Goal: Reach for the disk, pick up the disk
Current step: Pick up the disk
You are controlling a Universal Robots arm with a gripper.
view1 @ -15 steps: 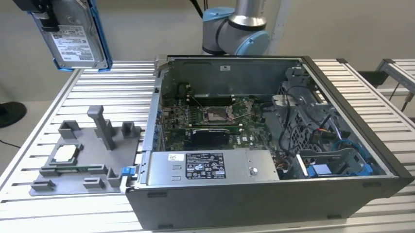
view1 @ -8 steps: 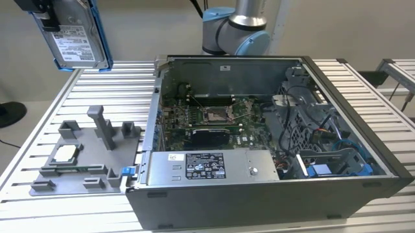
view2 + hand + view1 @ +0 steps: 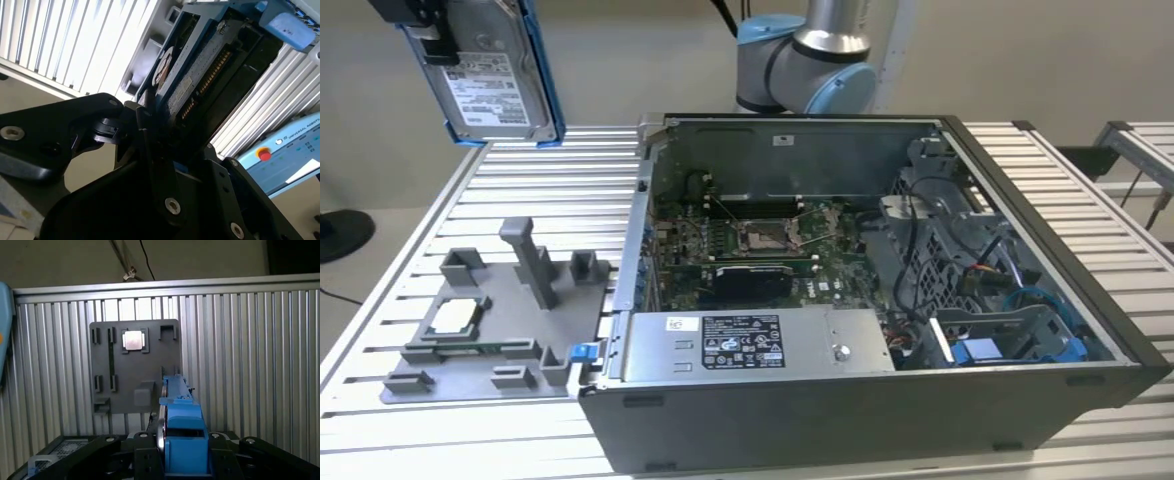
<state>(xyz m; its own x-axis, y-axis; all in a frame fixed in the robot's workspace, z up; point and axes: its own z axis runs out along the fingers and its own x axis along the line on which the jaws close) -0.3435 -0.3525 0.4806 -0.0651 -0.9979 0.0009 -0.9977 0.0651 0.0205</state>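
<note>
The disk, a silver-grey drive with a white label in a blue bracket, hangs upright in the air high at the exterior view's left, well above the ribbed table. My gripper is shut on its upper end. In the first wrist view the disk shows edge-on with its blue bracket between the black fingers of the gripper, above the grey fixture plate. In the second wrist view the disk shows its circuit-board side, clamped by the gripper.
A grey fixture plate with posts and slots lies on the table below, carrying a small square silver chip. The open computer case, with motherboard and a grey power-supply box, stands to the exterior view's right. The arm's base rises behind it.
</note>
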